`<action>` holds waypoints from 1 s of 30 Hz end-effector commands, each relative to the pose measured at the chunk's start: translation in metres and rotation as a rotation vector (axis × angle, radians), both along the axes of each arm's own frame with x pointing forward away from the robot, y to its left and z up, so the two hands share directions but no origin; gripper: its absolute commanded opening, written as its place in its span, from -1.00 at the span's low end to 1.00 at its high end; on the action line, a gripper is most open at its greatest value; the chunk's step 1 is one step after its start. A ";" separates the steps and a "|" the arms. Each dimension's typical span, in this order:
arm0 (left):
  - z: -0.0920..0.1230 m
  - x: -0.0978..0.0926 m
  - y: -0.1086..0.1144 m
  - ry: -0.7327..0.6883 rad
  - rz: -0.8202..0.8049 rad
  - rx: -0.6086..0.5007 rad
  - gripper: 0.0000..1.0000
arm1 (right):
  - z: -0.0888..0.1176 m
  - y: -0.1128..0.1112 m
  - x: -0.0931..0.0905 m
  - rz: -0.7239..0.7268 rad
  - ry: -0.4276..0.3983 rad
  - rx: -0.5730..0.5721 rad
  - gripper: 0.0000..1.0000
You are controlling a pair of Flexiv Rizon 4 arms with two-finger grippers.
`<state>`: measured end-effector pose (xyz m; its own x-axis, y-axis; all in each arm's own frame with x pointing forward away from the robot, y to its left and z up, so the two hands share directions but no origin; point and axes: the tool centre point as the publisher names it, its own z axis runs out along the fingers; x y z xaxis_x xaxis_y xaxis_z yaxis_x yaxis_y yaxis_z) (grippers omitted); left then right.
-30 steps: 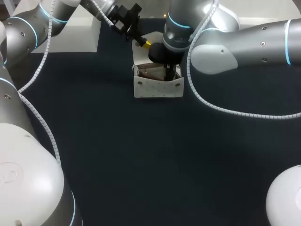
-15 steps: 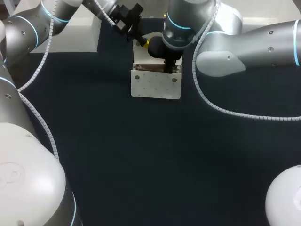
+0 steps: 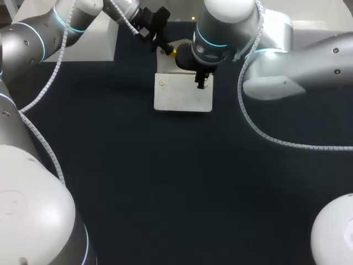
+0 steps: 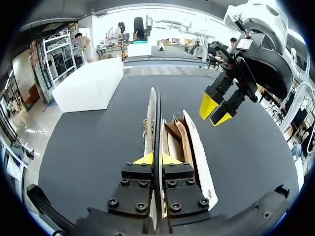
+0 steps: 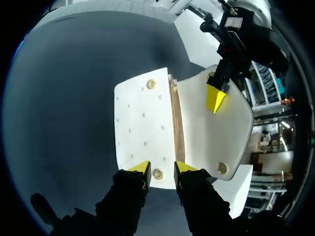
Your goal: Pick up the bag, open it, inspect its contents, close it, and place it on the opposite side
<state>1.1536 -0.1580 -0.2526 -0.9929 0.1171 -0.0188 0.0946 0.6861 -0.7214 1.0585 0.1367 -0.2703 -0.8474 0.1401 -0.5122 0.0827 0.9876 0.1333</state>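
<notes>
Your left tool [image 4: 156, 158] pinches flap [image 5: 221, 137] of bag [image 3: 176, 99], flap seen edge-on; right tool [image 5: 161, 169] spread over bag, contents mostly hidden.

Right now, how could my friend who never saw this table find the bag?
Start at the dark table and look toward its far edge. The bag lies there, just right of the big white block. The block is plain, but the bag is smaller and flat, with round gold studs and rows of tiny dots.
</notes>
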 end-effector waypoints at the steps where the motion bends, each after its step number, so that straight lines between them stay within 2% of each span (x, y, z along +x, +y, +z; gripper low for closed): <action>1: -0.012 -0.006 0.002 -0.072 0.060 -0.023 -1.00 | -0.008 0.001 -0.004 -0.004 -0.038 -0.003 -0.58; 4: -0.018 0.001 0.003 -0.104 0.088 -0.017 -1.00 | -0.014 0.001 -0.005 -0.007 -0.026 -0.004 -0.77; 5: -0.020 0.004 0.004 -0.112 0.098 -0.021 -1.00 | -0.015 0.001 -0.005 -0.009 -0.023 -0.003 -1.00; 14: -0.027 0.032 0.009 -0.216 0.177 -0.014 -1.00 | -0.026 0.002 -0.007 -0.007 -0.022 -0.002 -1.00; 20: -0.032 0.051 0.010 -0.216 0.193 -0.021 -1.00 | -0.033 0.003 -0.005 -0.018 0.011 0.012 -1.00; 30: -0.032 0.051 0.010 -0.216 0.193 -0.021 -1.00 | -0.033 0.003 -0.005 -0.018 0.011 0.012 -1.00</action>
